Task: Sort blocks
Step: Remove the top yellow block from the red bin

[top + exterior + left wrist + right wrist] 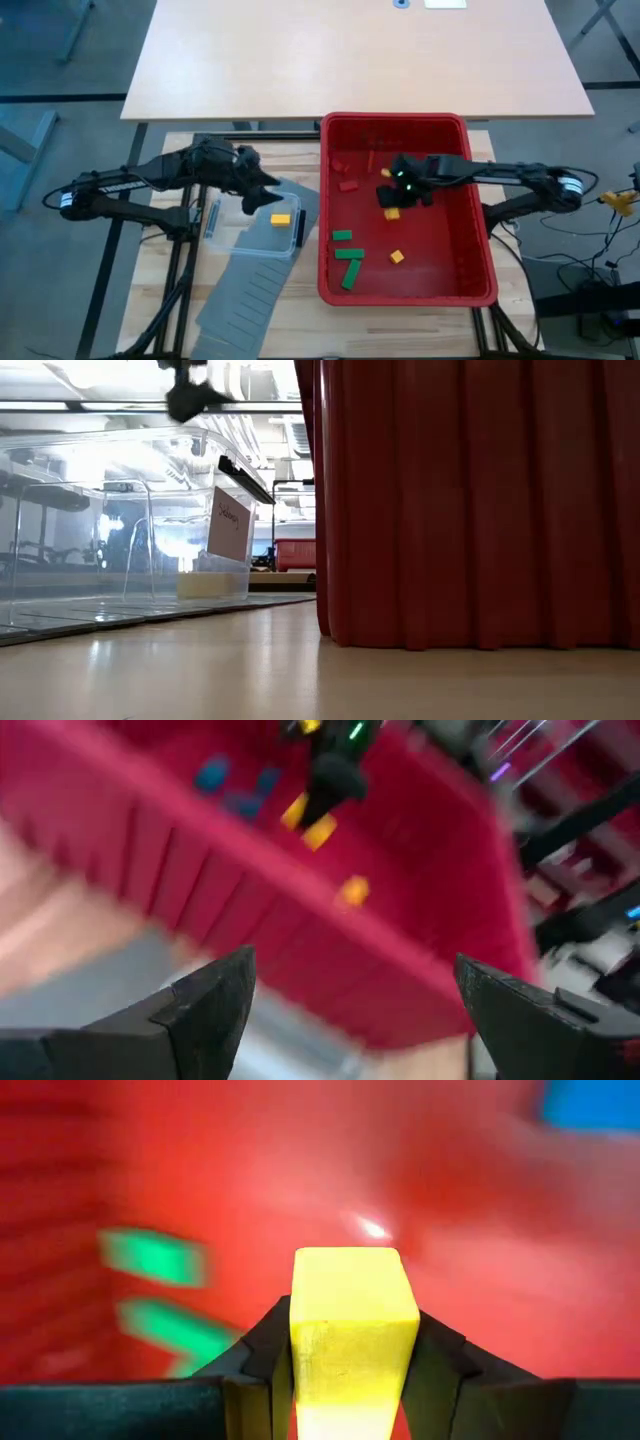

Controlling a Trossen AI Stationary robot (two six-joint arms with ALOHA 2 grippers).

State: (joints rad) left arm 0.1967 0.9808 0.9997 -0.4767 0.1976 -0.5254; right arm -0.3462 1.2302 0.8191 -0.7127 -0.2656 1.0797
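A red bin (480, 240) holds loose blocks: green ones (348, 258), red ones (347, 185), yellow ones (397, 257) and blue ones (212, 772). My right gripper (392, 203) is inside the bin, shut on a yellow block (350, 1315). Left of the bin stands a clear tub (232, 228) with one yellow block (280, 218) lying on its floor. My left gripper (268, 190) hovers open over the tub's far side, its fingers (215, 1010) with nothing between them; it also shows above the tub (190, 395). My right gripper pinches the yellow block by two opposite sides (300, 1350) between its two fingers. The fingers come slanting down from the table's right side. The block's free end (345, 1270) sticks out past the fingertips, and the block (318, 828) hangs clear of the bin's floor.
Long grey slotted panels (245, 295) lie under and in front of the tub. The bin's tall red wall (470, 510) stands between the tub and the blocks. A larger pale table (350, 50) is beyond the work table.
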